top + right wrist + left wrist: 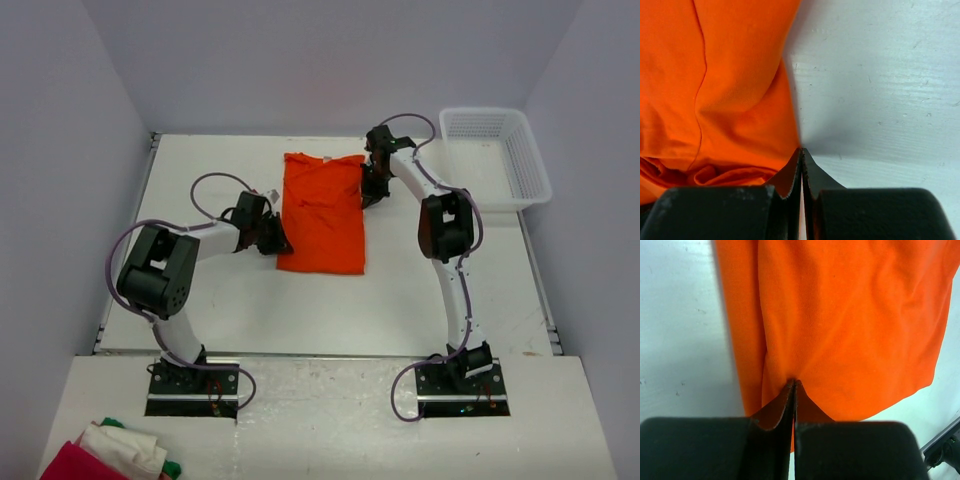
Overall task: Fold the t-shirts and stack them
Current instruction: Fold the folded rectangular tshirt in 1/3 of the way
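Well, the orange t-shirt [322,215] lay flat mid-table [250,300], folded narrow. The left gripper [277,240] was clamped tight on its near left edge. The right gripper [368,190] was closed at the far right edge, seemingly pinching cloth too.

One orange t-shirt [322,215]; one white basket [497,155] at the far right corner of the desk [230,300]; one cloth pile [110,455] off its near left corner; two hands, the left hand [277,238] and the right hand [368,192].

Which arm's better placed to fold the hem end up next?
Left, probably: left gripper is shut on the t-shirt near its hem; right gripper pinches the edge up by the collar.
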